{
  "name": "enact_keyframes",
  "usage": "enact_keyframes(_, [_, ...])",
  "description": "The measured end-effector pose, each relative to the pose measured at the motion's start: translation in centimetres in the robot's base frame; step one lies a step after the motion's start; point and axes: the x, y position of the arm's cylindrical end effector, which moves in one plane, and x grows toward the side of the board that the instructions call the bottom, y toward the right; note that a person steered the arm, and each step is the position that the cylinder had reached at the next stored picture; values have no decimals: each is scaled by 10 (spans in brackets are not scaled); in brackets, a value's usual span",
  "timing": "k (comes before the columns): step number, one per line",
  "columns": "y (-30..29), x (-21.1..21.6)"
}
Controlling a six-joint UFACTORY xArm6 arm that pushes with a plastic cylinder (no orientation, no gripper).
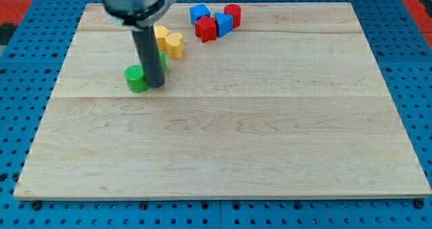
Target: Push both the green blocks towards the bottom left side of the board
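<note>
A green cylinder block (136, 79) stands on the wooden board (223, 141) at the upper left. A second green block (163, 59) is mostly hidden behind my rod, just up and right of the cylinder. My tip (154, 86) rests on the board touching the right side of the green cylinder, between the two green blocks.
Two yellow blocks (170, 41) sit just above the green ones. A cluster of two blue blocks (199, 13) (223, 23) and two red blocks (206, 28) (233, 15) lies near the top edge. The board lies on a blue perforated table (418, 87).
</note>
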Motion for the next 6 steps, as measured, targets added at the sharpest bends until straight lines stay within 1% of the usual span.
enact_keyframes(1, [0, -17])
enact_keyframes(2, [17, -25])
enact_keyframes(3, [50, -40])
enact_keyframes(4, [83, -71])
enact_keyframes(5, [35, -106])
enact_keyframes(6, [-4, -114])
